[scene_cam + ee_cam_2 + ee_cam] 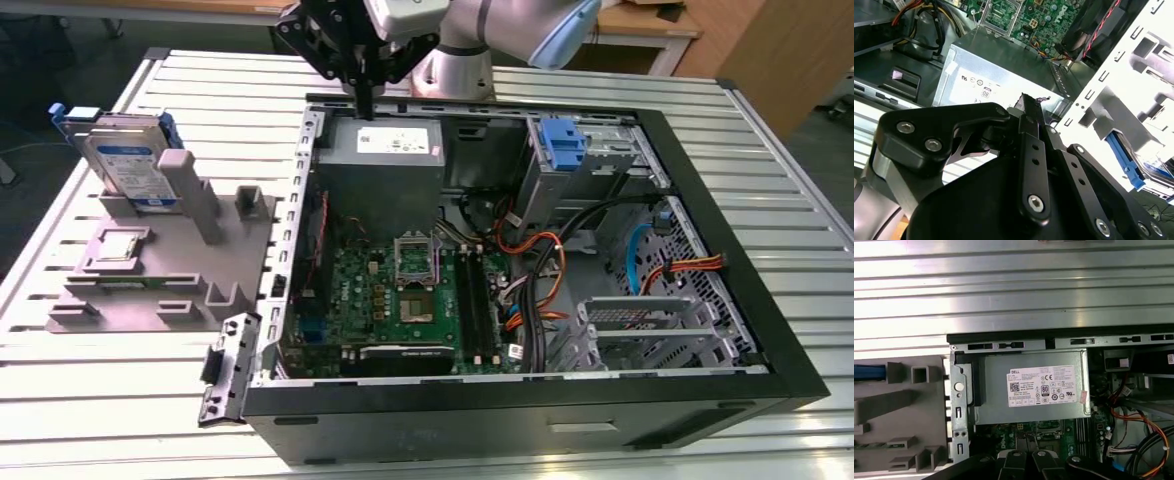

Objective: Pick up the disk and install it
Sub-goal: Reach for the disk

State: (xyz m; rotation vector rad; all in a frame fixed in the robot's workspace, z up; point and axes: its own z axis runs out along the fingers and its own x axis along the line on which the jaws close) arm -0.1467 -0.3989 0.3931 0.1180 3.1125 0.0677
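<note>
Plainly the pick-up has not yet begun: the disk stands upright on its edge in a slot of the grey fixture, on the slatted table at the exterior view's left, outside the open computer case and untouched. The gripper hangs well apart from it, over the far edge of the case and just above the power-supply box, whose white sticker lies right beneath the arm in the first wrist view. Its jaws look closed together into one thin point, with nothing between them (the second wrist view shows the same narrow, empty tip). I judge the work to be at its opening step, the approach to the disk. That step would call for the arm to cross towards the exterior view's left until it is over the fixture, for the jaws to part wide enough to take the drive, and for a straight descent so the blue rails clear the fixture's posts. A bare blue bracket sits in the bay at the case's far corner.
</note>
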